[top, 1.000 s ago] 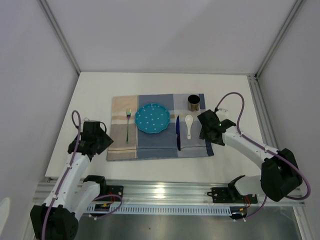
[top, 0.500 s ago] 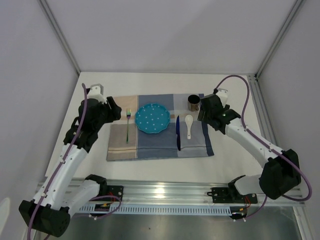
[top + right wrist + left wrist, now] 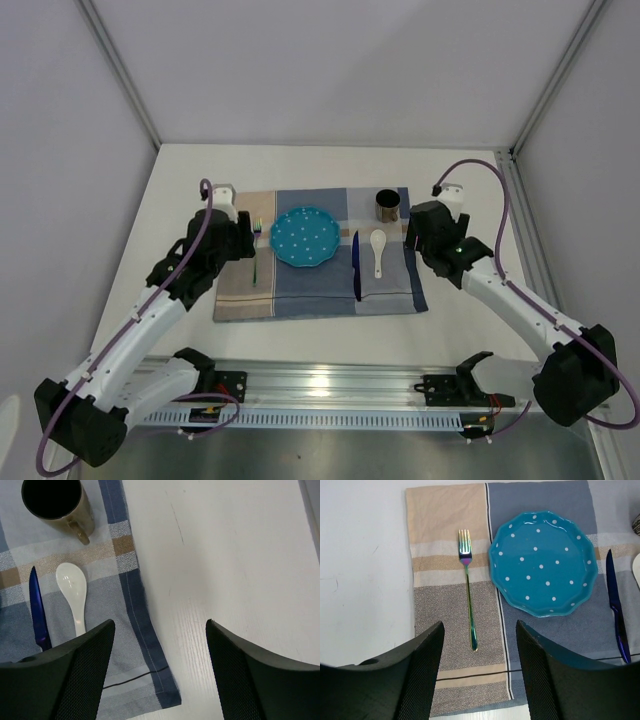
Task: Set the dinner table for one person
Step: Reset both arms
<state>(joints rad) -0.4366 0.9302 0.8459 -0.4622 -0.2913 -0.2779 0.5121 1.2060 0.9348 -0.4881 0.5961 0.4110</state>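
Note:
On the white dinner table (image 3: 190,185) lies a blue-and-beige checked placemat (image 3: 300,295). On it, from left to right, lie an iridescent fork (image 3: 255,262), a teal dotted plate (image 3: 304,236), a blue knife (image 3: 356,265) and a white spoon (image 3: 378,250), with a dark mug (image 3: 387,206) behind the spoon. My left gripper (image 3: 247,237) hovers open and empty above the mat's left part, near the fork (image 3: 468,590) and the plate (image 3: 543,563). My right gripper (image 3: 417,238) hovers open and empty over the mat's right edge (image 3: 135,605), beside the spoon (image 3: 73,592) and the mug (image 3: 55,502).
Silver rails (image 3: 330,385) edge the table at the front, and one runs along the right side (image 3: 520,215). White walls stand close on the left, the back and the right. Bare tabletop (image 3: 240,565) lies to the right of the mat.
My left arm has swung from the table's left edge up and then over the mat's left part. My right gripper rose toward the mug, then settled back slightly over the mat's right edge.

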